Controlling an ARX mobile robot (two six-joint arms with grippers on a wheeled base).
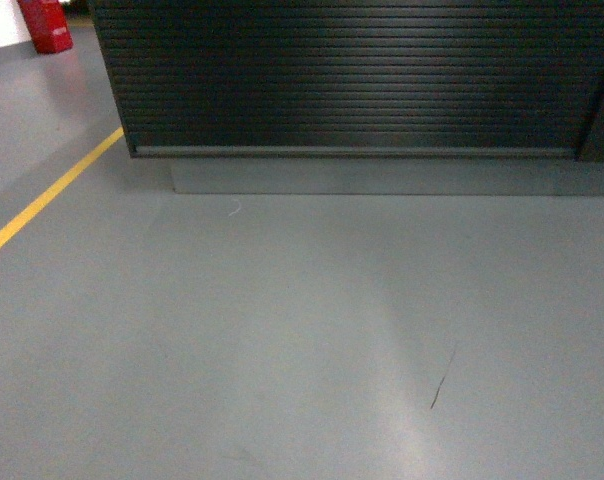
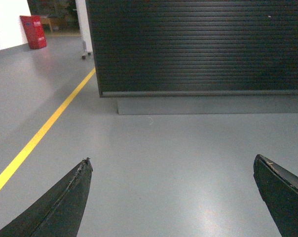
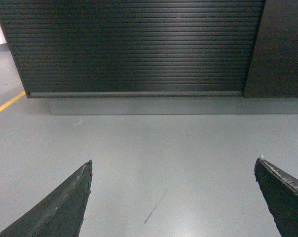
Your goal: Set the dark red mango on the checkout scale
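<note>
Nearest the cameras, the left tool (image 2: 171, 168) had its two dark fingers spread wide with nothing between them, and the right tool (image 3: 172, 168) was spread the same way and likewise empty; both pointed forward and slightly downward, held low over the floor (image 1: 302, 330), while neither arm showed at all in the head view. By that evidence the task appeared barely begun: no fruit was held, and the dark red mango was not to be seen in any of the three views, so its whereabouts could not be told. Beyond both tools lay bare grey floor, marked by a thin dark scratch (image 3: 154, 210) just ahead of the right tool and a yellow line (image 2: 45, 126) running off ahead and to the left of the left tool. Farther ahead of both stood the ribbed black front of the checkout bench (image 1: 352, 80), its top out of frame, so the scale was not visible either. Farthest off, ahead and to the far left, was a red object (image 2: 33, 31) against the wall. What remained, in my judgement, was everything: finding the mango, gripping it, and carrying it up to the scale.
</note>
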